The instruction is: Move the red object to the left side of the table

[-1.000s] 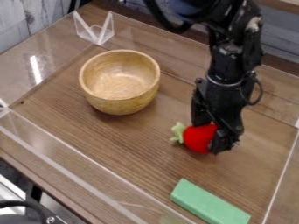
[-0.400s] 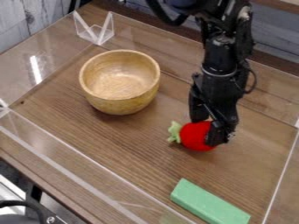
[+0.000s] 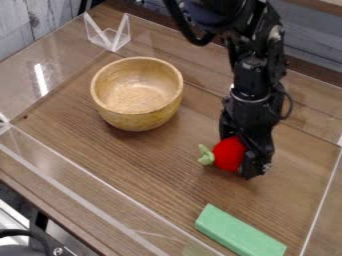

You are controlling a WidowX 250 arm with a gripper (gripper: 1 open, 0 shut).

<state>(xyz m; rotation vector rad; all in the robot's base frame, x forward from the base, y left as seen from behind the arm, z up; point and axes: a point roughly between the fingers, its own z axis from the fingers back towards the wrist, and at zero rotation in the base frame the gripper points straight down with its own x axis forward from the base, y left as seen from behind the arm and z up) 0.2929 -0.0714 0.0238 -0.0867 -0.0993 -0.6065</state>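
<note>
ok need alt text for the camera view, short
A black robot gripper points down with open jaws around a small red toy fruit on a dark wooden table. A wooden bowl sits to the left, and a flat green block lies nearer the front.

Even, diffuse overhead lighting over the table. Soft shadows fall close beneath the wooden bowl and on its inner wall. Pale glare streaks the clear acrylic walls behind and left of the bowl. Resolution is low; fine detail appears soft, especially on the dark arm right of the bowl.
</note>
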